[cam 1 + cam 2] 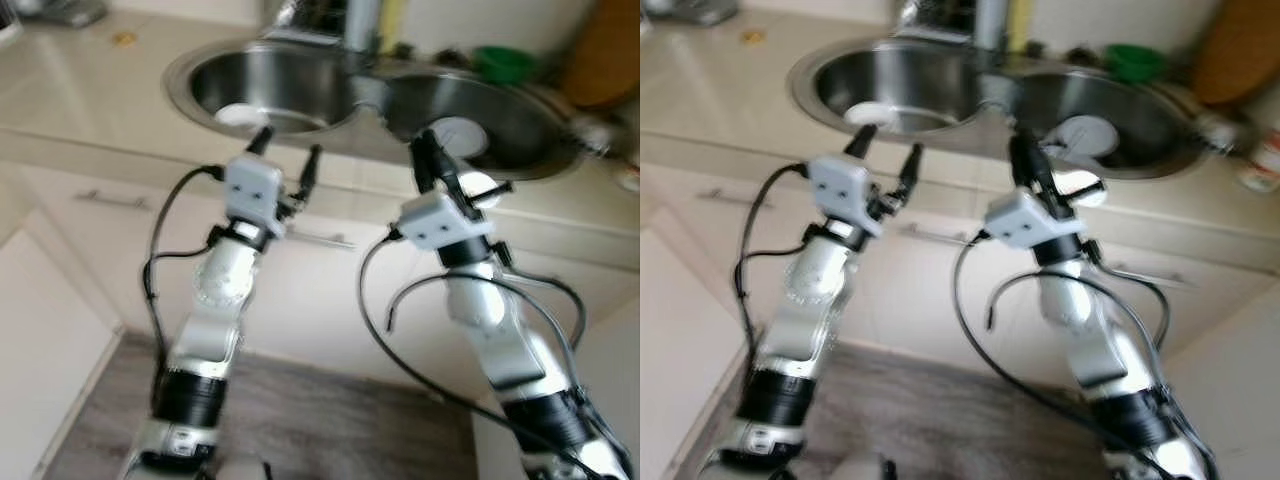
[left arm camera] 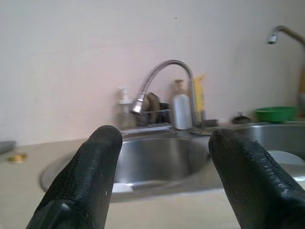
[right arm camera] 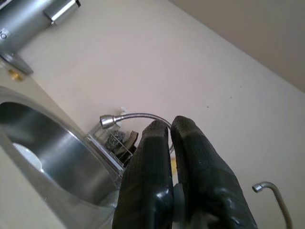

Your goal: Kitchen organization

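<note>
Landmark: the double steel sink (image 1: pixel 200 75) set into the pale counter (image 1: pixel 70 110); every place below was taken from it.
My left gripper (image 1: pixel 288 160): I held it raised just in front of the sink's left basin, at the counter's front edge, fingers (image 2: pixel 90 176) spread apart and grasping nothing.
My right gripper (image 1: pixel 428 160): I held it up before the right basin, near the divider; its fingers (image 3: pixel 152 171) were pressed together with a pale object between them.
White plate, left basin (image 1: pixel 240 116): it lay on the basin floor, close to the front wall.
White plate, right basin (image 1: pixel 462 135): it lay toward the front of that basin, just behind my right gripper.
Faucet (image 2: pixel 162 76): a curved steel neck rose behind the sink, its head hanging over the left basin.
Bottles (image 2: pixel 182 107): they stood at the back rim, beside the faucet's base.
Green bowl (image 1: pixel 503 62): it sat behind the right basin.
Cabinet doors (image 1: pixel 110 220): pale fronts ran below the sink, under both my arms.
</note>
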Robot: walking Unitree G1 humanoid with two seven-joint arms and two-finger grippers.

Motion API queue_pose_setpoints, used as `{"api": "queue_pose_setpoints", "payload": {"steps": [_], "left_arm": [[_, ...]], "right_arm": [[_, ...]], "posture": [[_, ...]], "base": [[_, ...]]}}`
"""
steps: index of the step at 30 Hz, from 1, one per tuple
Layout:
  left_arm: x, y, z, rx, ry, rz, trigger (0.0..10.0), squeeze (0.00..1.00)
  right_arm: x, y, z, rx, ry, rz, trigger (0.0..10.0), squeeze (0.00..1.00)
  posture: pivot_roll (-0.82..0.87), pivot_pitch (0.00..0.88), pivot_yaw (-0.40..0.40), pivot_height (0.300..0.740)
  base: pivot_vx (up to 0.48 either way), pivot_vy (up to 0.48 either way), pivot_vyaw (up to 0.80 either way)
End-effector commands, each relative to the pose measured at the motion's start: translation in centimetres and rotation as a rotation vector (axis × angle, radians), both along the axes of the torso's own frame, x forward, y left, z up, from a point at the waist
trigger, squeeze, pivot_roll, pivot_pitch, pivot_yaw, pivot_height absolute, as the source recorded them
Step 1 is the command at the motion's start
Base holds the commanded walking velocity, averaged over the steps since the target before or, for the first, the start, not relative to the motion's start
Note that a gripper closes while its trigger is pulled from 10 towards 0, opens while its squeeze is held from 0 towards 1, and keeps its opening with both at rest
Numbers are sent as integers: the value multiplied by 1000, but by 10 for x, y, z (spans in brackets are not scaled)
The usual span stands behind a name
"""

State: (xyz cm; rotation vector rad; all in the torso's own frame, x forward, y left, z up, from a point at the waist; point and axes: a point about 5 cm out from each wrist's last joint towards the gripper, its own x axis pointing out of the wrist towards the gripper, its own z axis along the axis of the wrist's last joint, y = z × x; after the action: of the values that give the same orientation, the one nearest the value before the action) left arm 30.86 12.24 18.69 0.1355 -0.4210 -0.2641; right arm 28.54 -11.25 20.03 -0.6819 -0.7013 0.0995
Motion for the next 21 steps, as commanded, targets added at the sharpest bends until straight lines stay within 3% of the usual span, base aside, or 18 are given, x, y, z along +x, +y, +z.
{"api": "queue_pose_setpoints", "payload": {"steps": [1, 21], "left_arm": [[-1, -16, 4, -3, -14, -54, 10000, 0], [0, -16, 5, -5, -19, -51, 10000, 0]], "right_arm": [[1, -13, -1, 4, 7, -35, 10000, 0], [3, -14, -2, 25, 21, -39, 10000, 0]], "posture": [[16, 0, -81, 740], [17, 0, -82, 740]], "base": [[292, 0, 0], [295, 0, 0]]}}
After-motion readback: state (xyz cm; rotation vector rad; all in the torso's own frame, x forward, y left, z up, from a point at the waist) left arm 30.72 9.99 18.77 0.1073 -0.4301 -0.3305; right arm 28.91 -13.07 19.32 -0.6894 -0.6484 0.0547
